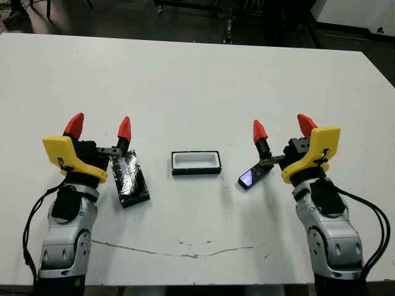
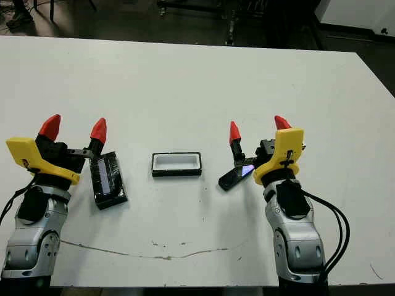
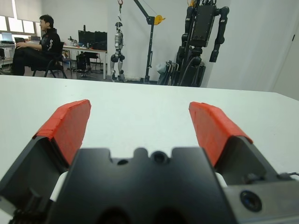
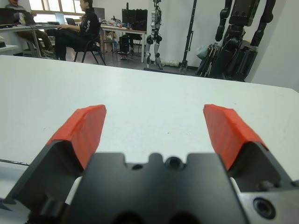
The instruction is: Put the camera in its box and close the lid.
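Note:
The box (image 1: 196,163), a shallow black tray with a white lining, lies open in the middle of the table. Left of it the lid (image 1: 130,178) lies flat, glossy and crinkly, right beside my left gripper (image 1: 99,126), which stands open above the table. The camera (image 1: 254,175), a thin black slab with a blue-violet face, lies at an angle right of the box, just under the inner finger of my right gripper (image 1: 282,126). That gripper is open too and holds nothing. Both wrist views show only spread red fingertips (image 3: 67,126) (image 4: 84,128) over bare table.
A thin brown crack line (image 1: 185,251) runs along the white table (image 1: 197,80) near its front edge. Beyond the far edge are a dark floor and stands. Seated people (image 4: 77,30) at desks and hanging robots (image 3: 203,28) show far off in the wrist views.

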Tool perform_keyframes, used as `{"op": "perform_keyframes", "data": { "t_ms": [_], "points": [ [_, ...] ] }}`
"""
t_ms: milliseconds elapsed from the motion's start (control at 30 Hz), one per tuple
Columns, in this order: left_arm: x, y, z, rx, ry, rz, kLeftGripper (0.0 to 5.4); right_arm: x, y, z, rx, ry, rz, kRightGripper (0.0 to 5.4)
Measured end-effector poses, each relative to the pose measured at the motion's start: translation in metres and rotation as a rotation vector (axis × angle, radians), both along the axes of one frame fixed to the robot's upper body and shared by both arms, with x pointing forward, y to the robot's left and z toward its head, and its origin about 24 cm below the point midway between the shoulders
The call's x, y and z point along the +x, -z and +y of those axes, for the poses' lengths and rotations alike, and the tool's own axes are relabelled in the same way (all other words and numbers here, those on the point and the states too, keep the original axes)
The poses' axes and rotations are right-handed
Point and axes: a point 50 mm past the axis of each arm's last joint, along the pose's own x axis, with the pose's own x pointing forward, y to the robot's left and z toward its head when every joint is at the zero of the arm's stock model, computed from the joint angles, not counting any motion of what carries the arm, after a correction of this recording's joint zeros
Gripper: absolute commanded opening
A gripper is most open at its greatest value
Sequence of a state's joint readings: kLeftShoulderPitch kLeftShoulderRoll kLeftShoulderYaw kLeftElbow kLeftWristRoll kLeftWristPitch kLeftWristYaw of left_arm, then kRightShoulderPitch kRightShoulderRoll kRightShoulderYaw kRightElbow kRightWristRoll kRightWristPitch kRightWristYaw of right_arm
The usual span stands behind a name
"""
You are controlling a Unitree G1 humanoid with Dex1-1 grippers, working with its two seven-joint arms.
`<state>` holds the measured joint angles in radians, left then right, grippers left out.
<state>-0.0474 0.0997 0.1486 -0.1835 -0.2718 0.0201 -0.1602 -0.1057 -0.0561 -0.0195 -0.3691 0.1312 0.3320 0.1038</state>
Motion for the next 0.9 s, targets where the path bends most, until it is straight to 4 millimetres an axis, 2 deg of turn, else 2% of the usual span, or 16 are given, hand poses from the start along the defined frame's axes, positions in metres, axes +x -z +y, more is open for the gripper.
{"op": "perform_keyframes", "data": {
  "t_ms": [267, 433, 600, 733, 900],
  "points": [
    [0.000, 0.000, -0.001, 0.001, 0.008, 0.002, 5.37, 0.000, 0.000, 0.000, -0.003, -0.004, 0.000, 5.40],
    [0.000, 0.001, -0.002, 0.003, 0.010, 0.003, 5.37, 0.003, -0.004, -0.009, -0.002, -0.102, 0.003, 5.40],
    [0.000, 0.000, 0.000, -0.006, 0.005, 0.000, 5.37, 0.026, -0.041, -0.041, -0.100, -0.381, -0.016, 5.40],
    [0.000, 0.000, 0.000, -0.010, 0.004, 0.001, 5.37, 0.046, -0.071, -0.065, -0.269, -0.504, -0.018, 5.40],
    [0.000, 0.000, 0.000, -0.010, 0.002, 0.001, 5.37, 0.062, -0.102, -0.074, -0.529, -0.621, -0.002, 5.40]
  ]
}}
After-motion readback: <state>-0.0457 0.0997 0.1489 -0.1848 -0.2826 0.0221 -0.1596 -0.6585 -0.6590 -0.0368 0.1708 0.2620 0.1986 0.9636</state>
